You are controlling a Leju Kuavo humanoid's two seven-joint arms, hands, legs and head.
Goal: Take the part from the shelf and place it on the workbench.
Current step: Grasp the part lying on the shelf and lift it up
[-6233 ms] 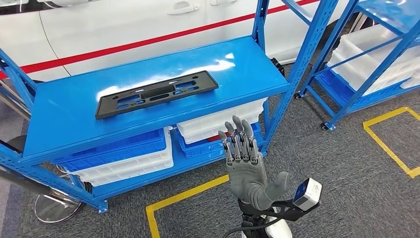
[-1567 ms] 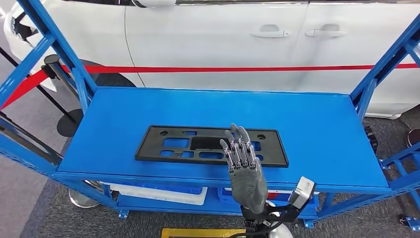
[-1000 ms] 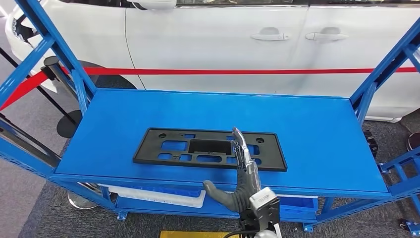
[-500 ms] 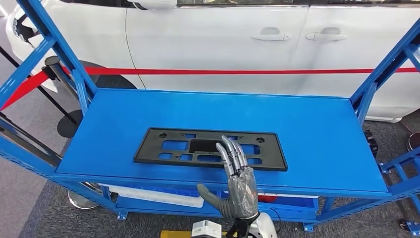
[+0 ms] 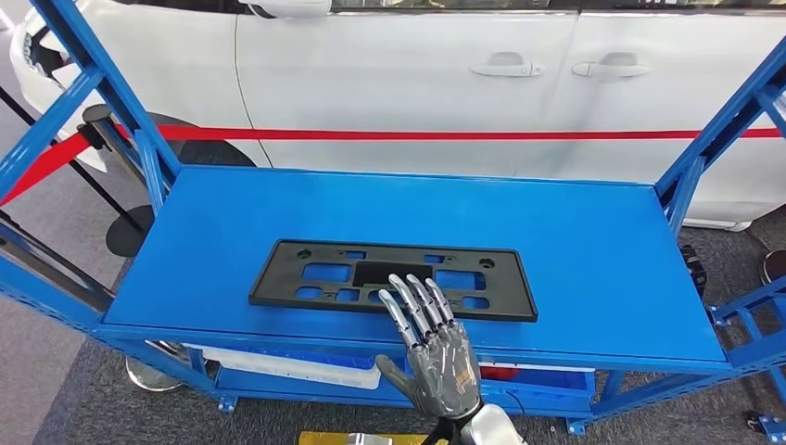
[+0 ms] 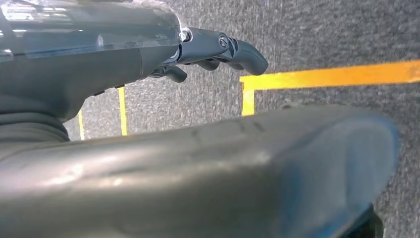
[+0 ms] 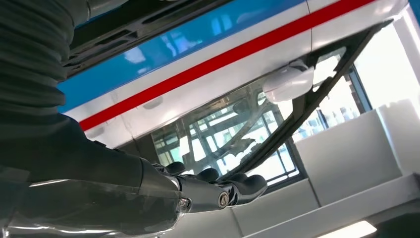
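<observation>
Looking from the head view, the flat black part (image 5: 394, 278) lies on the blue shelf (image 5: 593, 250), near the front edge. The right hand (image 5: 428, 345) is held up in front of that edge, palm facing away, fingers spread and reaching over the near rim of the part. It holds nothing. I can't tell if the fingertips touch the part or float just above it. A white car (image 5: 417, 74) with a red barrier belt in front of it stands behind the shelf.

What could go wrong: the part is thin, wide and flat on the shelf, so there is little for fingers to get under. I think the hand could push it farther back instead of lifting it. If it grabs only the near rim, the long part could tip and slip out.

Compared with half a second ago, the hand has turned a bit more and its fingers lean more to the left. A second ago it was side-on with the thumb low. The part has not moved.

In the left wrist view, the left hand (image 6: 218, 49) hangs over grey carpet (image 6: 322, 29) with yellow tape lines (image 6: 327, 75). Its fingers curl loosely and hold nothing.

In the right wrist view, the right hand's fingers (image 7: 233, 186) are stretched out, with the car's window behind them.
</observation>
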